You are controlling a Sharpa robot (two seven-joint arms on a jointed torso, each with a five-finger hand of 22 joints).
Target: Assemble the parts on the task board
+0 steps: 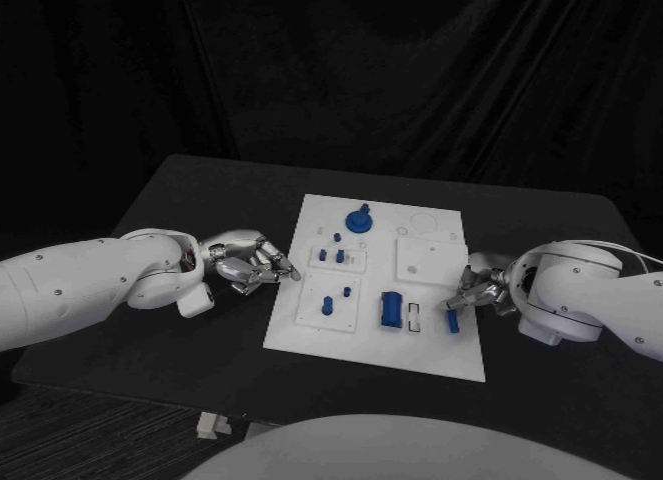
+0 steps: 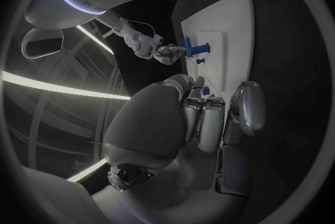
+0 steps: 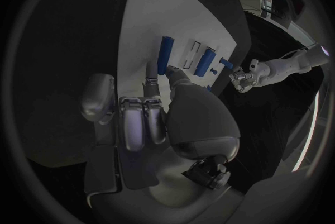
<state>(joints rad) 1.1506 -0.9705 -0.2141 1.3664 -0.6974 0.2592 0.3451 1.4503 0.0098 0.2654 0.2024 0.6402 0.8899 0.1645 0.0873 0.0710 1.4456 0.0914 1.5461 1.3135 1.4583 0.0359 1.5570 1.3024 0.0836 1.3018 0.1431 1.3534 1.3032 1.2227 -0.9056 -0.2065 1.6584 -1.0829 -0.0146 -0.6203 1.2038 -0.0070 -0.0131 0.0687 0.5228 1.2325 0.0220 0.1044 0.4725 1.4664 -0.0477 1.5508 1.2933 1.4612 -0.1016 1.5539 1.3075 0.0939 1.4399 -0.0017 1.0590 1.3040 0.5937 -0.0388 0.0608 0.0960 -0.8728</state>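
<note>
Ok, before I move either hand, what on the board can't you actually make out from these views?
- Right hand: a blue part sits at its fingertips in the head view; held or only touched, unclear.
- Left hand: fingers curled at the task board edge; the palm hides any contents.
- Small blue pegs: too small to tell seated or loose.

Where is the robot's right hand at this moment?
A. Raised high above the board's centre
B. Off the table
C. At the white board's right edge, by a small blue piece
C: the right hand sits at the task board's right edge beside a blue part.
</note>
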